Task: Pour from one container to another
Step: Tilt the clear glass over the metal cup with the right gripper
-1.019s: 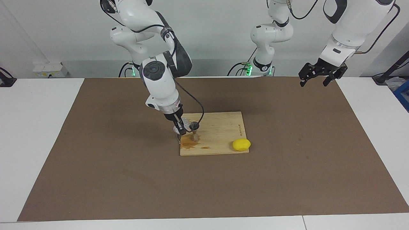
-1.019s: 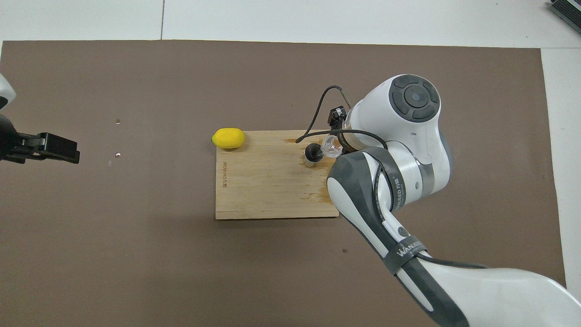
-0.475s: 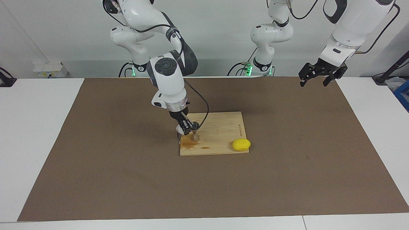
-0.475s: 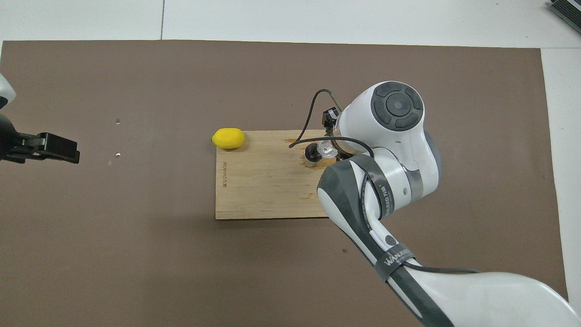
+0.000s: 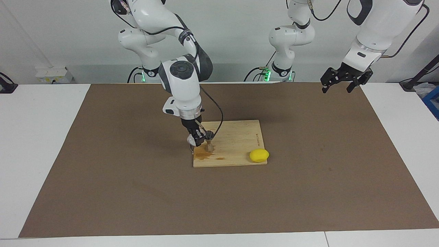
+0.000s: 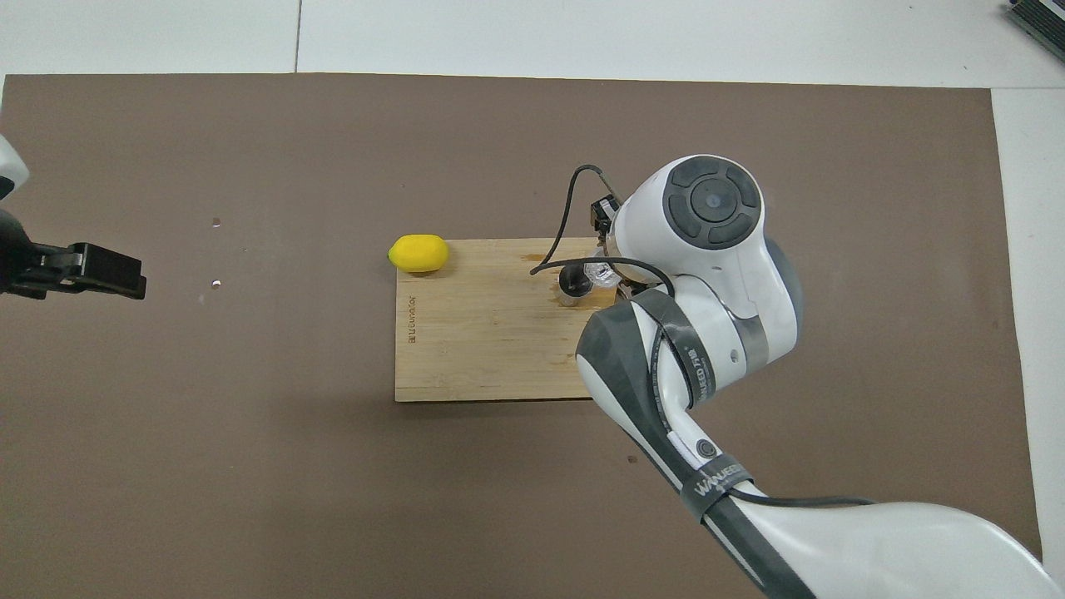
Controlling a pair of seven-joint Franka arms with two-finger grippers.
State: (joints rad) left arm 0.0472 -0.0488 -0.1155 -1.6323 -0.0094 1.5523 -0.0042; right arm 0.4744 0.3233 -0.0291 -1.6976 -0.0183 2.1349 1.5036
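My right gripper is shut on the small clear cup and holds it tilted just above the wooden board. The cup's mouth leans against the rim of the metal jigger. The jigger stands upright on the board near its corner toward the right arm's end. In the overhead view the cup shows beside the jigger, with the right wrist covering most of the gripper. My left gripper is open and empty, and waits high over the mat's edge at the left arm's end.
A yellow lemon lies at the board's corner toward the left arm's end, farther from the robots. A brown wet stain marks the board beside the jigger. The brown mat covers the table.
The right wrist has swung upright and shifted toward the jigger. The cup has moved in against the jigger's rim. The left arm has not moved.
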